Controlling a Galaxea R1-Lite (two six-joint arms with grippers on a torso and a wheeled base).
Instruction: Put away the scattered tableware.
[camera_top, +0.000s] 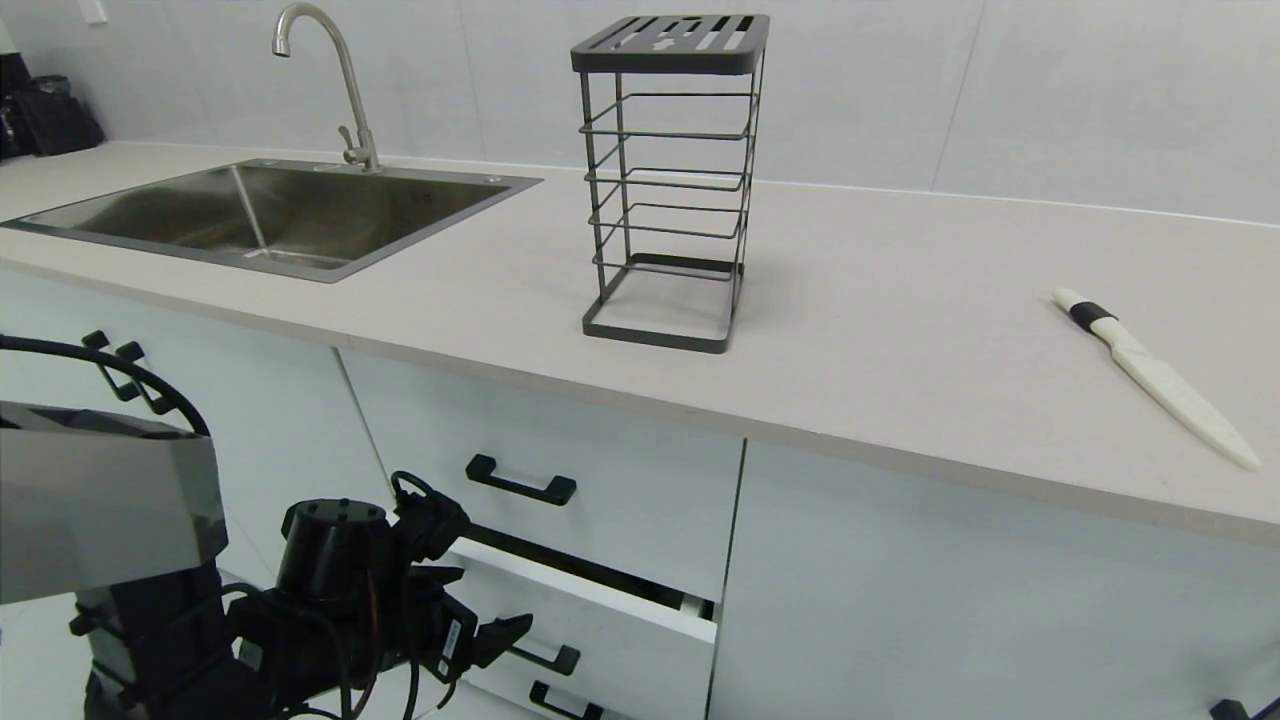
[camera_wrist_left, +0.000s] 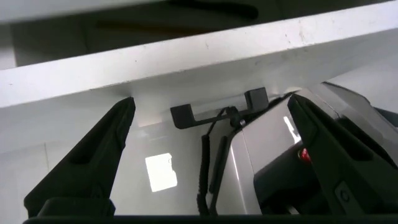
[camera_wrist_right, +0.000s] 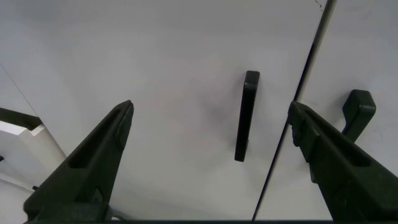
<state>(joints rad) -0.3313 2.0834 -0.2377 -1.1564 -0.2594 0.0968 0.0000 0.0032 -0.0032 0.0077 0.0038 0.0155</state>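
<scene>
While both claws gape wide and grip nothing, the left claw (camera_wrist_left: 211, 103) faces a black drawer handle (camera_wrist_left: 186, 115) below the surface (camera_top: 900, 330), the right claw (camera_wrist_right: 210, 109) a cabinet door handle (camera_wrist_right: 247, 115); the white knife (camera_top: 1150, 372) lies on that surface, well apart from the wire rack (camera_top: 668, 44).

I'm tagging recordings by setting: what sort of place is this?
Most likely a kitchen: a steel sink with a faucet is set into a long countertop, with cabinet drawers beneath. A knife and a wire rack sit on the counter.
</scene>
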